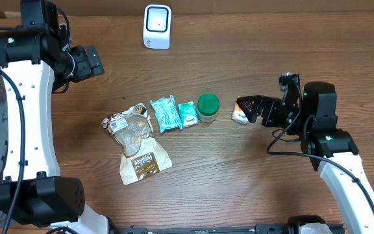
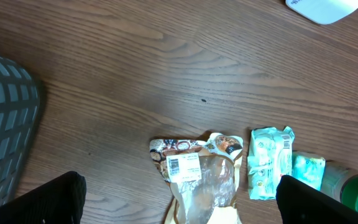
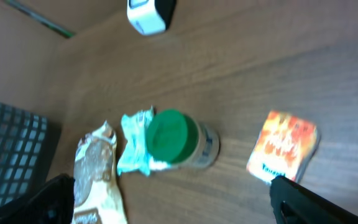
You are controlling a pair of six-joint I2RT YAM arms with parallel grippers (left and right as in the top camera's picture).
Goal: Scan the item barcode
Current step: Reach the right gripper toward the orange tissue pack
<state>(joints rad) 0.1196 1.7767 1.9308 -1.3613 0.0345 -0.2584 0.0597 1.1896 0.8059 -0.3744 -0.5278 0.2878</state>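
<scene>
Your orange packet (image 1: 240, 112) lies flat beside the green-lidded jar (image 1: 208, 107). The right pincer (image 1: 252, 109) gapes open just beside it, and the left pincer (image 1: 91, 63) is open too. Open desk (image 1: 239, 52) reaches the scanner (image 1: 157, 26).

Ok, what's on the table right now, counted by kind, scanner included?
Brown snack pouch: 1
Teal packets: 2
Green-lidded jar: 1
Orange packet: 1
White scanner: 1
Total: 6

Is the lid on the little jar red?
No, the jar on the table has a green lid.
</scene>
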